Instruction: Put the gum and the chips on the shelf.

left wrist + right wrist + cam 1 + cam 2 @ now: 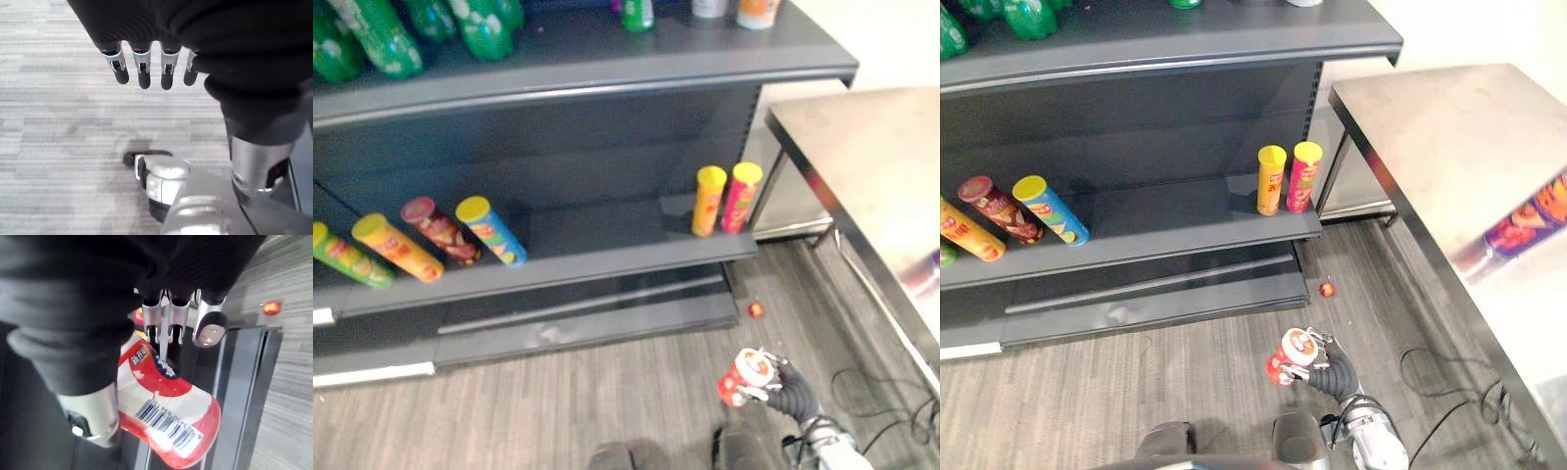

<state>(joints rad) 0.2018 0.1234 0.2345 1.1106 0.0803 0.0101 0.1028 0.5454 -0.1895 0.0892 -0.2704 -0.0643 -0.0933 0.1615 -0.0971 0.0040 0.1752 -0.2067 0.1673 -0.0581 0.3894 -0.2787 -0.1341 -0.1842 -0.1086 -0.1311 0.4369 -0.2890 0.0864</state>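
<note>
Right robot hand [1334, 374] grips a red-and-white cylindrical canister [1293, 358] low over the grey floor [1087, 392], short of the dark grey metal shelf [1185, 220]. I judge the carry unfinished; next I lift and reach forward. Left robot hand [143, 73] hangs relaxed.

You can count six chip cans [491, 231] on the middle shelf [607, 260]: all standing upright. One red-and-white can [749, 376] is in the right hand [793, 394]. One small red object [756, 309] lies on the floor [607, 392].
</note>
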